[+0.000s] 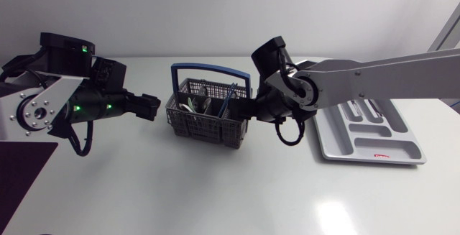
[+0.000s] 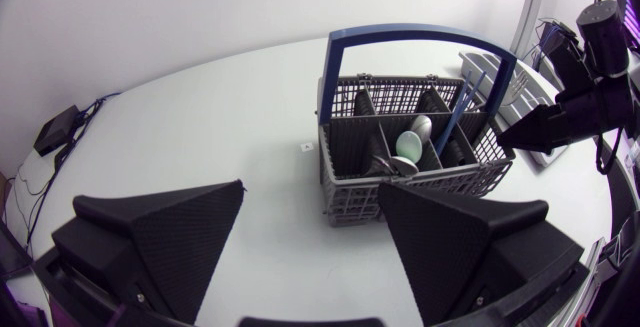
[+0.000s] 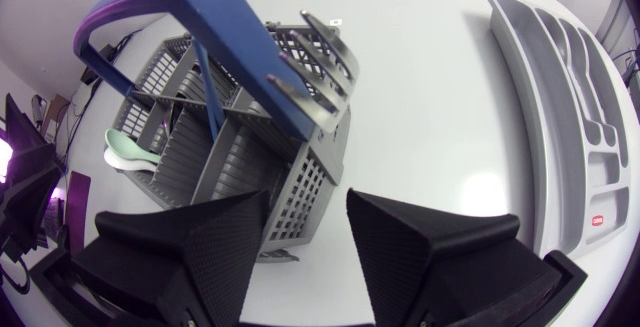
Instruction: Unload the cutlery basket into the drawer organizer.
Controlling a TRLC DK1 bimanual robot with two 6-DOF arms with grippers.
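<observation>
With right hand [image 3: 306, 197] wide beside cutlery basket [image 1: 203, 126], centre over fork [image 3: 325, 42] tines, close gently, lift straight up, clearing blue handle [image 3: 230, 27].

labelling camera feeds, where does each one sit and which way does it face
Head: fixed above the table, facing down on basket, organizer, left arm, right arm.
Left wrist: on left arm, facing across open left gripper to basket; right arm beyond it.
Right wrist: on right arm, facing past open right gripper at basket, organizer beside.
All three share the basket.
</observation>
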